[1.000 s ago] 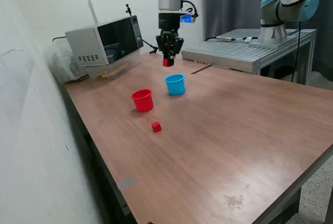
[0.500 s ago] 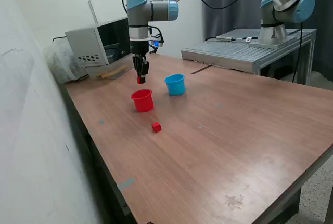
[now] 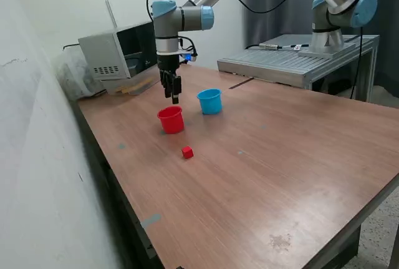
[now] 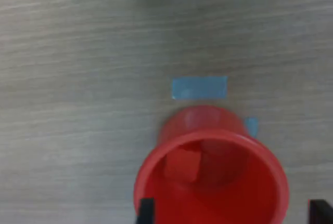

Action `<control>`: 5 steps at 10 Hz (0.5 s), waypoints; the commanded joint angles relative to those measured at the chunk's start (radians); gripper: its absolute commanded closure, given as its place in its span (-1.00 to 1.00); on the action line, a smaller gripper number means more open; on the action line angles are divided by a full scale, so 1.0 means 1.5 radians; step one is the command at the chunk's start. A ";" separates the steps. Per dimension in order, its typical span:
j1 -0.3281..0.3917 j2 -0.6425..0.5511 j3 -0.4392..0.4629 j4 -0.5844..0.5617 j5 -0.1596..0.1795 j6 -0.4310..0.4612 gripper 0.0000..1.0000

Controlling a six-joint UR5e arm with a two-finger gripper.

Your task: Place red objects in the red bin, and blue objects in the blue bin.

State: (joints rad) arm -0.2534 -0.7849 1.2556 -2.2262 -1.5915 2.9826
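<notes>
Red cube has left the pincer, now open and empty above the red cup; remaining red cube lies on the counter beyond the cup, toward the near edge.

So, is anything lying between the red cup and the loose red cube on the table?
No. In the exterior view, only bare table separates the red cup and the red cube.

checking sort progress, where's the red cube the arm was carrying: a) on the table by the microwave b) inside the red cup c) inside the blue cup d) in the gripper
b: the wrist view shows a red cube inside the red cup, with the gripper open above it.
</notes>
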 commanded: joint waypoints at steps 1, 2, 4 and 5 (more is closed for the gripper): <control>0.004 -0.022 0.016 0.005 0.000 -0.010 -1.00; 0.019 -0.059 0.038 0.006 0.000 -0.010 -1.00; 0.080 -0.156 0.079 0.009 -0.001 -0.008 -1.00; 0.110 -0.201 0.093 0.013 -0.002 -0.003 -1.00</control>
State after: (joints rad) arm -0.1515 -0.9853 1.3567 -2.2124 -1.5923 2.9718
